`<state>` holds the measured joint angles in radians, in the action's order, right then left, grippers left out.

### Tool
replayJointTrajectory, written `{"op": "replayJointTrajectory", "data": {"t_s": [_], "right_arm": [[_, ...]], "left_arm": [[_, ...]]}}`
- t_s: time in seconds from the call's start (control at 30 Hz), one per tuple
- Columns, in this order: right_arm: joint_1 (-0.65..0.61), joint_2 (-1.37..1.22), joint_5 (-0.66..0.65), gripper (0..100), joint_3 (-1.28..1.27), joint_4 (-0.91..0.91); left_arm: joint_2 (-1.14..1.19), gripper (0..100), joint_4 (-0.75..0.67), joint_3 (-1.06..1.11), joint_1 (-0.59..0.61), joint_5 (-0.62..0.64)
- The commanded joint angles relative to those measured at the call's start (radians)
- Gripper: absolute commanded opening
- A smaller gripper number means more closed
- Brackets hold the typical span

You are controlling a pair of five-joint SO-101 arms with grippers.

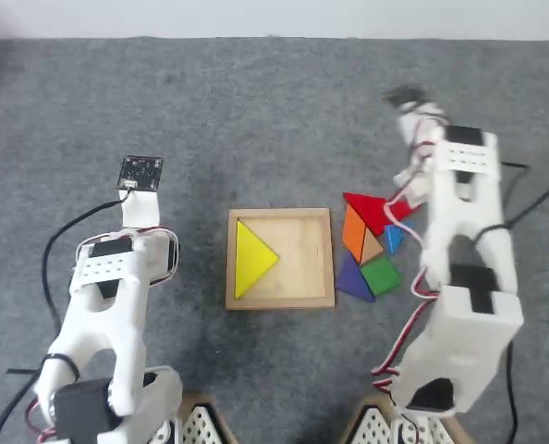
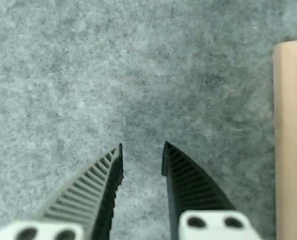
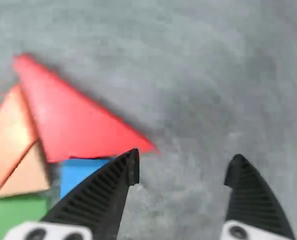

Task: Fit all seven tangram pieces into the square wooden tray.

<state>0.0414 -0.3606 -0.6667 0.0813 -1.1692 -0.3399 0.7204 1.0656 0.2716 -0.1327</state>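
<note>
My right gripper [image 3: 185,165] gapes, empty, over the red triangle [image 3: 73,127] corner, ready to pinch — loose pieces [image 1: 372,250] crowd the tray [image 1: 280,302] edge, yellow triangle [image 1: 251,259] inside. Left gripper [image 2: 142,150] parted, empty, by the tray's left side.

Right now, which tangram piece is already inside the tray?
The yellow triangle: it alone lies inside the wooden tray, against its left side. The other six pieces sit clustered on the grey mat to the tray's right.
</note>
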Motion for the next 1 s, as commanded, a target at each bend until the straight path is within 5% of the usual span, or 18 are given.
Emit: {"op": "replayJointTrajectory", "data": {"t_s": [0.0, 0.33, 0.97], "right_arm": [[-0.085, 0.013, -0.285, 38.1, 0.009, -0.024], [-0.105, -0.111, -0.580, 46.9, 0.011, -0.056], [-0.087, -0.113, -0.577, 46.9, 0.008, -0.048]], "left_arm": [[-0.006, 12, -0.017, -0.004, -0.006, -0.009], [-0.006, 12, -0.017, -0.004, -0.006, -0.009], [-0.006, 12, -0.017, -0.004, -0.006, -0.009]]}}
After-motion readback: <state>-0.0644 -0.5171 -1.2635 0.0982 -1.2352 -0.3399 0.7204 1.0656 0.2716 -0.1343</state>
